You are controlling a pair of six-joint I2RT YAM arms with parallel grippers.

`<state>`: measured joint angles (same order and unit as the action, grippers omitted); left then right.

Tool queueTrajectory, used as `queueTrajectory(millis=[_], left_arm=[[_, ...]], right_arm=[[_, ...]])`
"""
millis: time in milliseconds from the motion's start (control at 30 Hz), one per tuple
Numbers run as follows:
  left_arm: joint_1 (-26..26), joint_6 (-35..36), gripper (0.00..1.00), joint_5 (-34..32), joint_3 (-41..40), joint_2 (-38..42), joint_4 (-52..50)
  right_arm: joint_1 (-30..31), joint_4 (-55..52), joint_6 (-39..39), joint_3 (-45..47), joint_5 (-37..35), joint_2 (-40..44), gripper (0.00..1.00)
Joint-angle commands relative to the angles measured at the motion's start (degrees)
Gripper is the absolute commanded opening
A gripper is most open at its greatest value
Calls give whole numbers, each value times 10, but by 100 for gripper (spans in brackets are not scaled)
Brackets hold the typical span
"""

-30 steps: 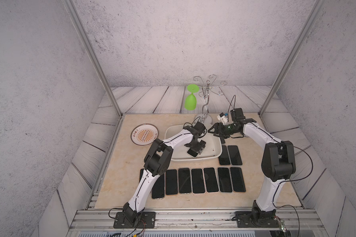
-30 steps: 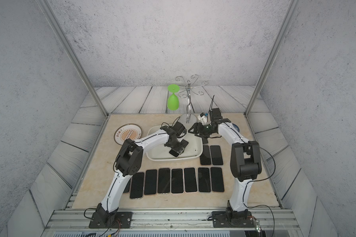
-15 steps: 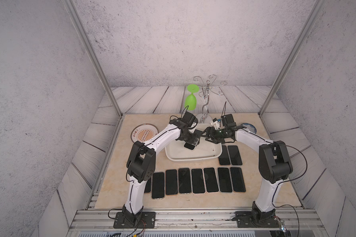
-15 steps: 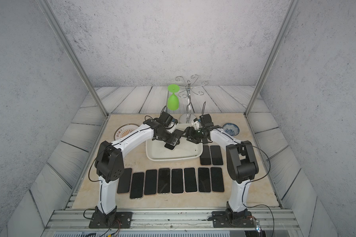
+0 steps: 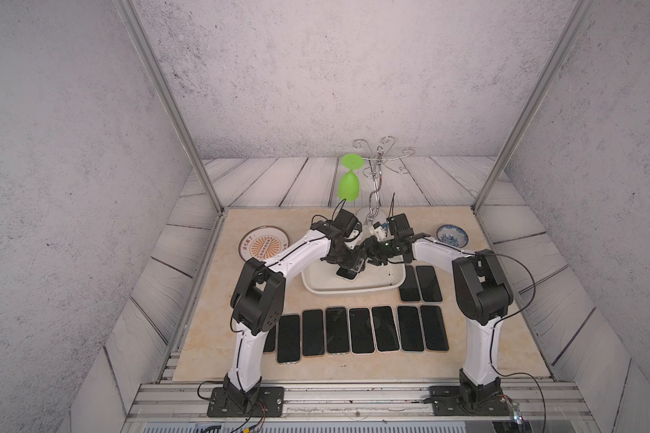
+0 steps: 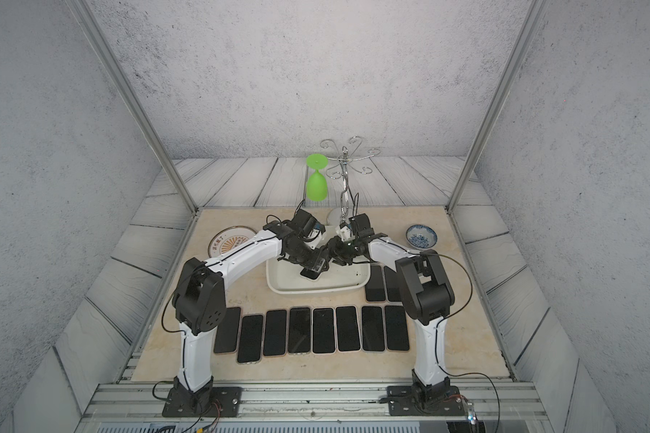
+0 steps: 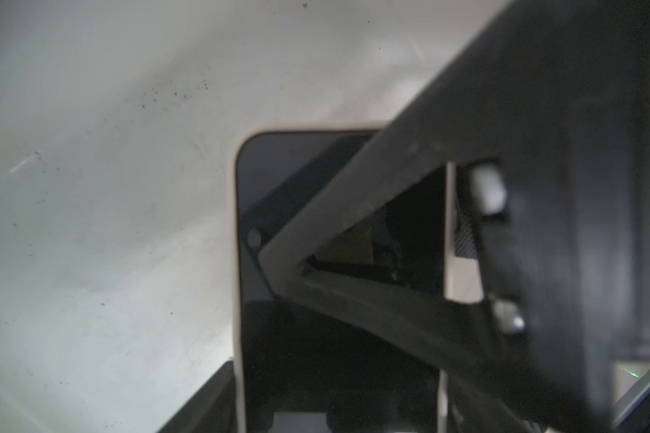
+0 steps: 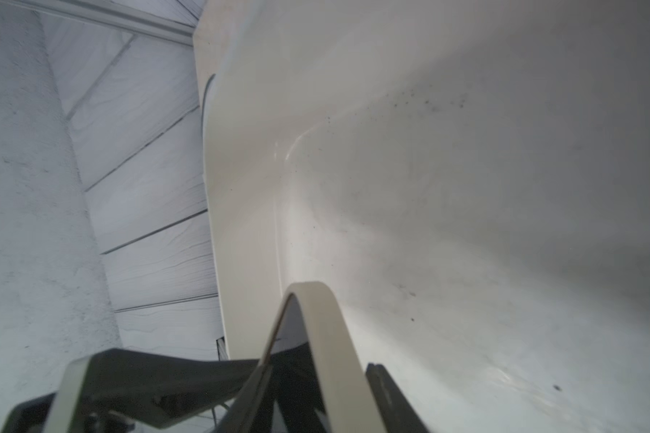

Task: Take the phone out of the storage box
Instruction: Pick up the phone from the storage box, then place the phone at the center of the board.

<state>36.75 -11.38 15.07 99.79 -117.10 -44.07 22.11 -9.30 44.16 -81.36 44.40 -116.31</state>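
The phone, black-screened with a cream rim, hangs tilted above the floor of the white storage box. My left gripper is shut across its width; in the left wrist view the phone fills the span of that gripper. My right gripper meets it from the right. In the right wrist view the phone's cream edge stands between the fingers of the right gripper, which close on its flat faces. A right gripper finger crosses the left wrist view.
A row of several phones lies near the front edge, and two more lie right of the box. An orange-patterned plate sits at the left, a blue-and-white bowl at the right. Behind, a green goblet hangs from a metal rack.
My left gripper lifted the phone almost straight up over the box. My right gripper came in from the right and narrowed its jaws onto the phone.
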Motion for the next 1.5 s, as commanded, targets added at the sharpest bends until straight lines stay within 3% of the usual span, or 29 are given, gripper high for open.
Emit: queueTrajectory(millis=[0,67,100,200,333,433,533,700,967,1467], left_arm=[[-7,-16,54,24,6,46,46],[-22,-30,63,41,-2,60,60],[-31,-37,71,51,-3,70,66],[-57,-54,98,86,-14,103,93],[-103,-101,98,148,-48,167,151],[-143,-134,98,168,-99,228,188],[-157,-120,98,152,-139,274,171],[-163,-100,98,137,-212,325,156],[-176,-93,98,128,-266,331,158],[-181,-84,98,111,-282,312,159]], right_arm=[[-5,-5,-1,-12,36,16,23],[-17,-36,-24,-24,53,35,13],[-26,-63,-46,-31,56,45,2],[-63,-151,-115,-52,76,68,0],[-139,-348,-269,-132,70,77,0],[-175,-543,-423,-252,-71,49,0],[-196,-650,-514,-363,-212,-7,0],[-251,-681,-525,-501,-213,-111,0],[-252,-700,-540,-665,-152,-249,0],[-252,-633,-536,-647,-102,-314,0]])
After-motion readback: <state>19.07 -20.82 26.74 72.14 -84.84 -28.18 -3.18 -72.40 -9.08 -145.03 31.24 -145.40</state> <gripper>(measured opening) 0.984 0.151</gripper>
